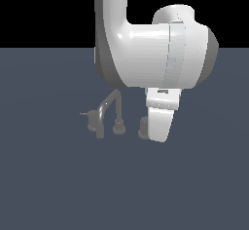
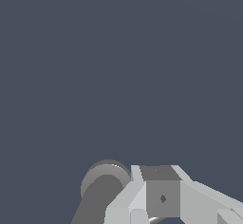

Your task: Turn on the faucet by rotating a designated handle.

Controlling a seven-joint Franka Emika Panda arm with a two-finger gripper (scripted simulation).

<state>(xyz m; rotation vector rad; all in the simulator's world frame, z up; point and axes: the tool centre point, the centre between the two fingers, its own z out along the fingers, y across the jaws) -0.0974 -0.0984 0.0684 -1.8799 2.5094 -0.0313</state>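
On the grey floor, the faucet (image 1: 104, 114) stands upright, spout seemingly arching forward.

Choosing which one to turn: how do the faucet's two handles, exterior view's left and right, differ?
The exterior-left handle stands in the open; the exterior-right handle is half hidden behind the arm. The exterior-left handle shows a thin lever pointing to the exterior view's left; the exterior-right handle's lever is not visible. Both are stubby, dull grey, flanking the spout.
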